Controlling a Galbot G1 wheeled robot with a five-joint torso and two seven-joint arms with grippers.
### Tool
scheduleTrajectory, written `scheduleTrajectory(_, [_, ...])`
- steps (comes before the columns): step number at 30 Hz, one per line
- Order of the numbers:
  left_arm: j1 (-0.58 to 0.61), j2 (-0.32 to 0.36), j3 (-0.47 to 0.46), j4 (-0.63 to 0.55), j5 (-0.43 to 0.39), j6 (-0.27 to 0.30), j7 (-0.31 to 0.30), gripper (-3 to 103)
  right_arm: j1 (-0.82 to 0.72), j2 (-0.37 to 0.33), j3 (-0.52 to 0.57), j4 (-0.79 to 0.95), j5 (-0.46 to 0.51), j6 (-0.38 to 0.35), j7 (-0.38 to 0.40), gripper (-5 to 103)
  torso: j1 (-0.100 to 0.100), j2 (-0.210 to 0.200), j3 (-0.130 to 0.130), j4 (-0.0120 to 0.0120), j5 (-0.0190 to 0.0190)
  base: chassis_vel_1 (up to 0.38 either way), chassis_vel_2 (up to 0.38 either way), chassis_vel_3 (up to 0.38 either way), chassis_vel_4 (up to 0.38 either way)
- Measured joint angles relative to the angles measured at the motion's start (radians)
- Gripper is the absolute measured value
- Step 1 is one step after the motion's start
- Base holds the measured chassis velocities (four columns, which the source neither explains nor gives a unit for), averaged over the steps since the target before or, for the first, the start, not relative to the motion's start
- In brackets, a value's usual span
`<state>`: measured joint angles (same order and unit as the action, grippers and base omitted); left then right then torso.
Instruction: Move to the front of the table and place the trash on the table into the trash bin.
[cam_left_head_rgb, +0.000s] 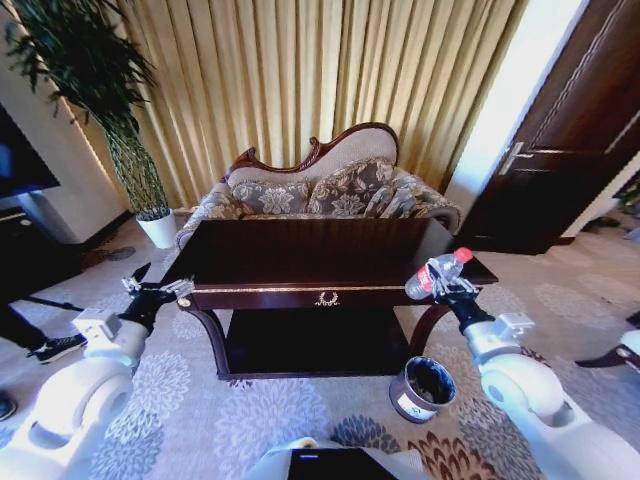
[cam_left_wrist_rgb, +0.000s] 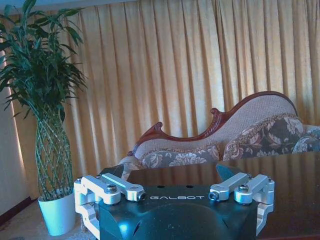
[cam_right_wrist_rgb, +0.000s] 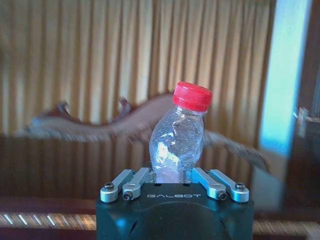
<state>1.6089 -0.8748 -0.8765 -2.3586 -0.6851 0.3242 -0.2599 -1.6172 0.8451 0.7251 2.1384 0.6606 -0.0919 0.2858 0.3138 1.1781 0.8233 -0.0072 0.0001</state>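
Right gripper (cam_left_head_rgb: 447, 287) clenched on crumpled clear bottle (cam_right_wrist_rgb: 178, 135); head view adds round bin (cam_left_head_rgb: 421, 389); left gripper (cam_left_head_rgb: 150, 288) spread

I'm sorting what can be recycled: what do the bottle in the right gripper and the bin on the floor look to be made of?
The bottle looks like thin clear plastic: see-through, crumpled walls, with a glossy red cap, held in the right gripper. The trash bin seems lined with black plastic film; its shell is too small to judge.
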Motion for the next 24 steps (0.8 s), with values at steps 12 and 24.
scheduleTrajectory(12, [-0.002,-0.022,-0.007,-0.004,-0.001,0.000,-0.005,100,0.117,0.065,-0.086,-0.467,-0.044,-0.002,-0.016,24,0.000,0.000,0.000,-0.0006,0.0003,0.000,0.000,0.000,0.000])
scheduleTrajectory(24, [0.020,-0.022,-0.031,-0.012,-0.004,-0.008,-0.006,100,0.395,0.178,-0.148,-1.069,-0.229,0.070,-0.067,22,0.000,0.000,0.000,-0.0003,0.0000,0.000,0.000,0.000,0.000])
